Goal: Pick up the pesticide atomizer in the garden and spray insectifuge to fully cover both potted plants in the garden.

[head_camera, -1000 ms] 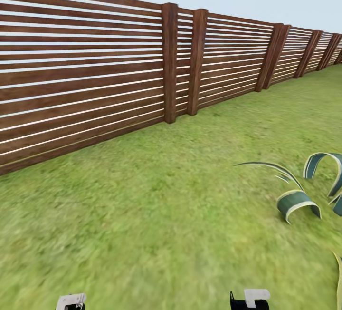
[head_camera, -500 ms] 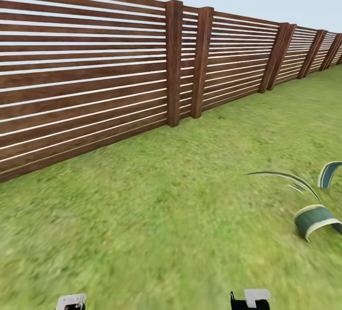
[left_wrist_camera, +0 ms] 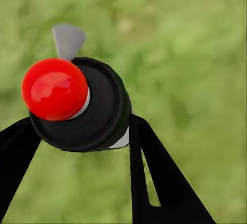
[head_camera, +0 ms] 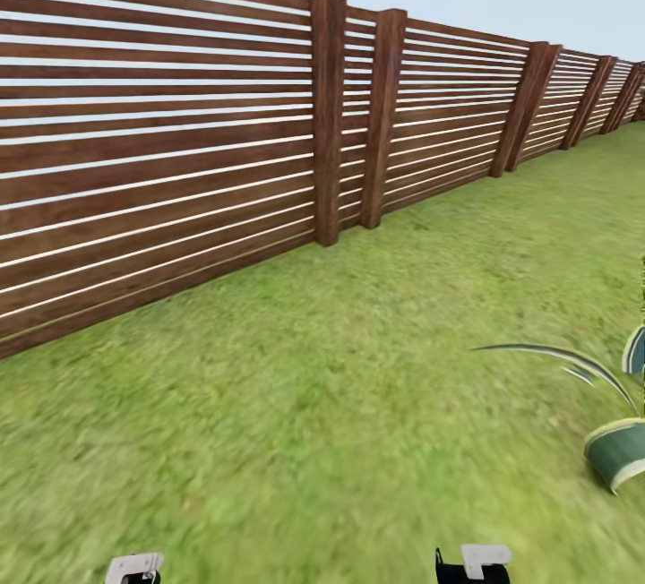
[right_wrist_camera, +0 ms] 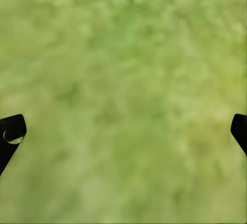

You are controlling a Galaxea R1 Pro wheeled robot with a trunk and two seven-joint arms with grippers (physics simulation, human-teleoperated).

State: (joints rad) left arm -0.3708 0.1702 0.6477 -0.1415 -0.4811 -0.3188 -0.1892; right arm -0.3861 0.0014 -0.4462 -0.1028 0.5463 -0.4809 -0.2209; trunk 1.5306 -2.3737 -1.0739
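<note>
Only a few striped leaves of a potted plant (head_camera: 618, 454) poke in at 4 o'clock of the head view, pot cut off. The left wrist view shows the left gripper (left_wrist_camera: 85, 131) with its fingers (left_wrist_camera: 154, 177) clamped on the pesticide atomizer (left_wrist_camera: 77, 105), red cap facing the camera. The right gripper (right_wrist_camera: 123, 131) has fingers spread wide over blurry lawn (head_camera: 313, 405). A brown slatted fence (head_camera: 179, 145) runs from 9 to 2 o'clock.

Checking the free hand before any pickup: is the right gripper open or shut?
Open. In the right wrist view its two black fingers sit far apart at opposite edges, with only blurred grass between them.
</note>
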